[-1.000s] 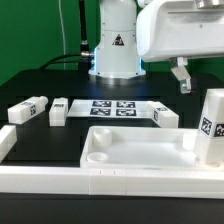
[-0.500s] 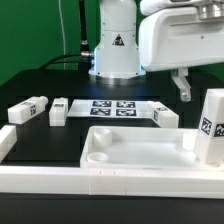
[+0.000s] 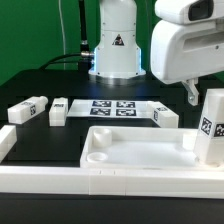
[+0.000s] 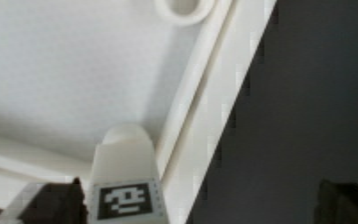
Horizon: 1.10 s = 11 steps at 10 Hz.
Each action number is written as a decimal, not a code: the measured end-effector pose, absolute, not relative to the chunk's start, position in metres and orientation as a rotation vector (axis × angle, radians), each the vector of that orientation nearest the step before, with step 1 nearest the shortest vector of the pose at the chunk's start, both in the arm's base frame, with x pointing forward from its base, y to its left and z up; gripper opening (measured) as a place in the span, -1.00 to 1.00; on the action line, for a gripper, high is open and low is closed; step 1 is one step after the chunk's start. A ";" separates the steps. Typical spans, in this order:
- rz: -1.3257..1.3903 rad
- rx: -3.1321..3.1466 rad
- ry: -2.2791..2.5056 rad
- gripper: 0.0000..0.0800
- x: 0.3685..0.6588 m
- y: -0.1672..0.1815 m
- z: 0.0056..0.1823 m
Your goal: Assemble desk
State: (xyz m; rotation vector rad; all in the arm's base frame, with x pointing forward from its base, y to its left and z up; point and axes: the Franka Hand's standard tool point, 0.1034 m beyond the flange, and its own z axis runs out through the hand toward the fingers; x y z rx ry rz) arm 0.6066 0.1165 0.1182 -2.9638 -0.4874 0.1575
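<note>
- A first leg lies on the black table behind the tabletop, off its end on the exterior view's left.
- A second leg lies just beside the first, nearer the tabletop's back rim.
- The marker board lies flat behind the tabletop's left half in the exterior view.
- The tabletop sits hollow side up, close behind a long white rail.
- A third leg lies behind the tabletop, past the marker board.
- The gripper hangs above the tabletop's end on the exterior view's right. In the wrist view the gripper has its dark fingertips spread wide and holds nothing.
- A fourth leg stands upright at that same end, tag facing forward. The wrist view shows this leg against the tabletop's raised rim.
</note>
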 end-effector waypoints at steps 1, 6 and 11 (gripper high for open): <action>0.141 -2.967 -0.484 0.62 0.609 0.116 0.118; 0.020 -3.032 -0.554 0.62 0.623 0.112 0.122; -0.008 -3.069 -0.531 0.62 0.637 0.105 0.129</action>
